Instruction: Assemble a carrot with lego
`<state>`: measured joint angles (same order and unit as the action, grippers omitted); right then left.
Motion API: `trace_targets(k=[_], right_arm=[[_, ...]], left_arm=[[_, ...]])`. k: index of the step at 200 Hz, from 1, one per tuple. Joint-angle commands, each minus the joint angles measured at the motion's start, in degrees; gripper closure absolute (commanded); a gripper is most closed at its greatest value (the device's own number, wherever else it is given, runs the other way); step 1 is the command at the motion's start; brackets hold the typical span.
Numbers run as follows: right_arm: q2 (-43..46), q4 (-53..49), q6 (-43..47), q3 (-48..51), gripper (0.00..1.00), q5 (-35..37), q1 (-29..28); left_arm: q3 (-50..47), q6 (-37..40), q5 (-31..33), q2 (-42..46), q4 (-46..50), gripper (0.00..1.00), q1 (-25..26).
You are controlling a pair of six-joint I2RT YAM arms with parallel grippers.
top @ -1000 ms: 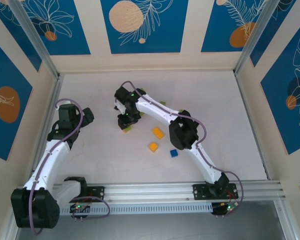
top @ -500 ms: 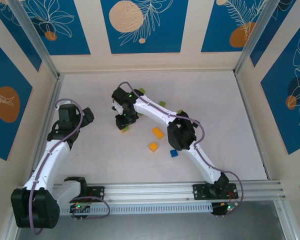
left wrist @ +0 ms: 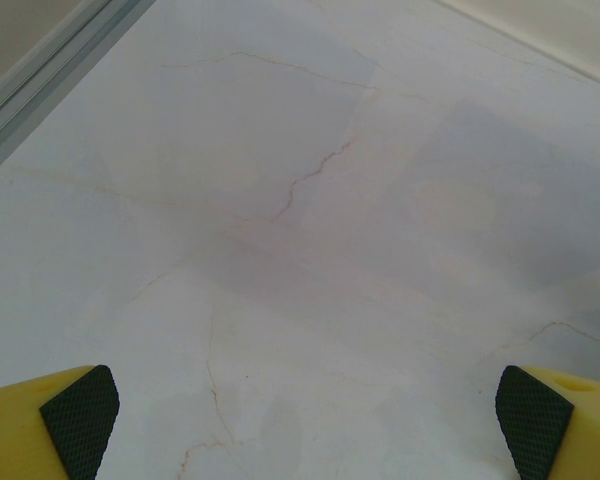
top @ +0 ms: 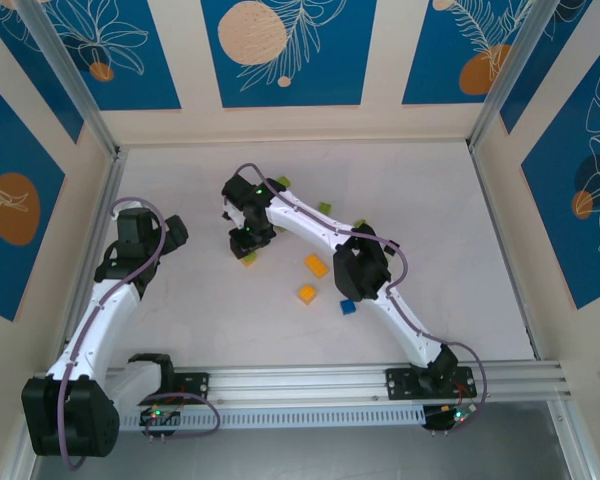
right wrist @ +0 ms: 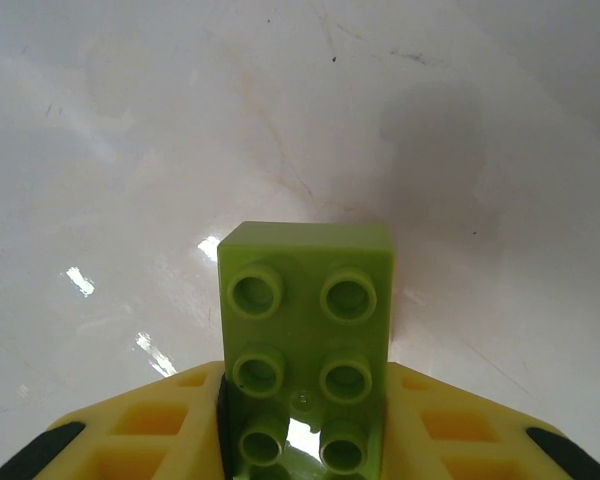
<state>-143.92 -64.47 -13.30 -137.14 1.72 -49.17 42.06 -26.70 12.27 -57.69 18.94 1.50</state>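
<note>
One lime green brick (right wrist: 306, 300) juts ahead of our right pincer (right wrist: 305, 450), clamped there, likely for pressing onto another, while our left pincer (left wrist: 305, 425) hangs spread wide.

Two orange bricks (top: 316, 265), one blue brick (top: 348, 306)

You see a lime green brick (right wrist: 305, 330) between yellow jaws with black cross-hatched pads (left wrist: 80, 415). Your bench (top: 450, 250) is pale with faint veins. It carries two orange bricks (top: 316, 265) (top: 306, 293) and a blue brick (top: 348, 306). The walls (top: 280, 50) are cream with blue leaf-patterned panels.
</note>
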Motion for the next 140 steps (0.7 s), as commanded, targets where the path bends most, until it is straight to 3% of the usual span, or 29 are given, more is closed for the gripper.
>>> trace_targets(k=[1, 140], right_arm=[[-2.8, -3.9, 1.1, -0.2, 0.65, -0.1, -1.4], [-2.2, -6.1, 3.5, 1.9, 0.65, 0.8, -1.5]], left_arm=[[0.8, -0.5, 0.0, 1.1, 0.0, 0.01, -0.5], [0.7, -0.5, 0.1, 1.2, 0.0, 0.01, -0.5]])
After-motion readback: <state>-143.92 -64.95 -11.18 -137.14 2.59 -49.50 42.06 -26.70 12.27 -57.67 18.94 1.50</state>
